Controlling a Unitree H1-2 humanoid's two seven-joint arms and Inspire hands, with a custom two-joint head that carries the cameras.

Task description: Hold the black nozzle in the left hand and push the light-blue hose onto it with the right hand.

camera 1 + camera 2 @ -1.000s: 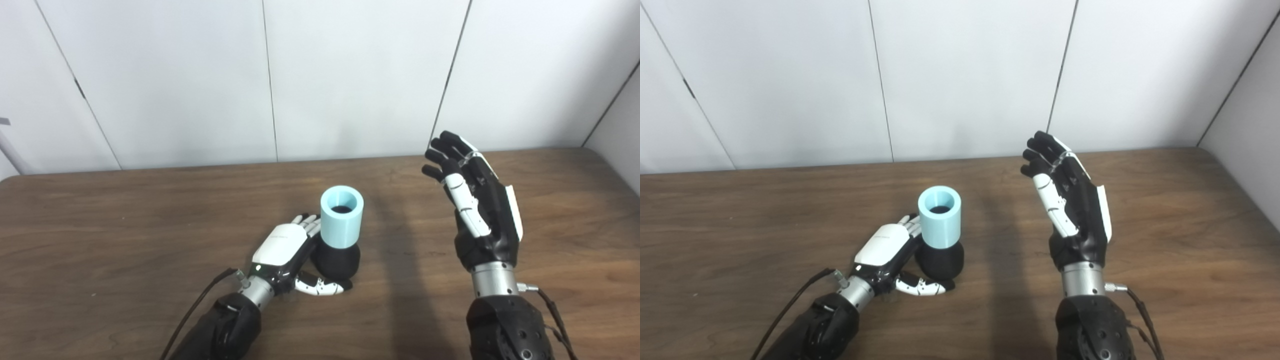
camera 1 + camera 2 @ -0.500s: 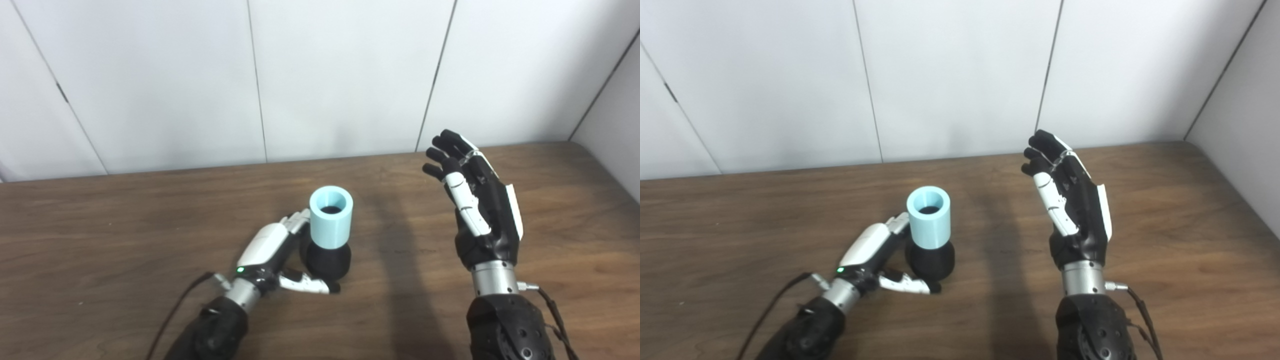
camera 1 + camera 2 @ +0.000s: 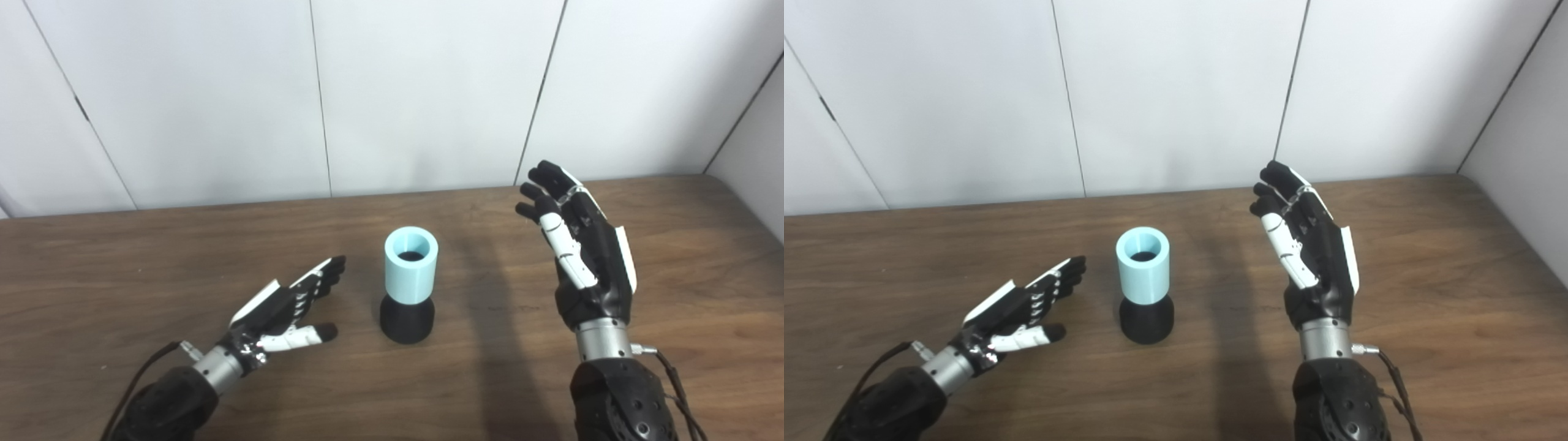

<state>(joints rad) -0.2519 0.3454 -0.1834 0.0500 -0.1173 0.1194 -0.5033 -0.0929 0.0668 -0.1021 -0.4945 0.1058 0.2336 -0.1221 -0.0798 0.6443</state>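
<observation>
Fingers of left hand (image 3: 278, 304) spread wide, empty, at 9 o'clock from light-blue hose (image 3: 411, 264) seated upright on black nozzle (image 3: 407, 318); right hand (image 3: 582, 254) likewise wide, empty, at 3 o'clock.

The hose (image 3: 411, 264) is a plain light blue, with a dark interior visible through its top opening. The nozzle (image 3: 407, 318) beneath it is matte black. The counter (image 3: 122, 257) is dark brown with a streaked wood-grain pattern. The left hand (image 3: 278, 305) is black with white panels and a white thumb segment ending in a black tip. The right hand (image 3: 582, 251) is black with white panels; its wrist (image 3: 603, 339) is silver metal. The wall (image 3: 429, 92) is plain white, divided by thin dark seams.
</observation>
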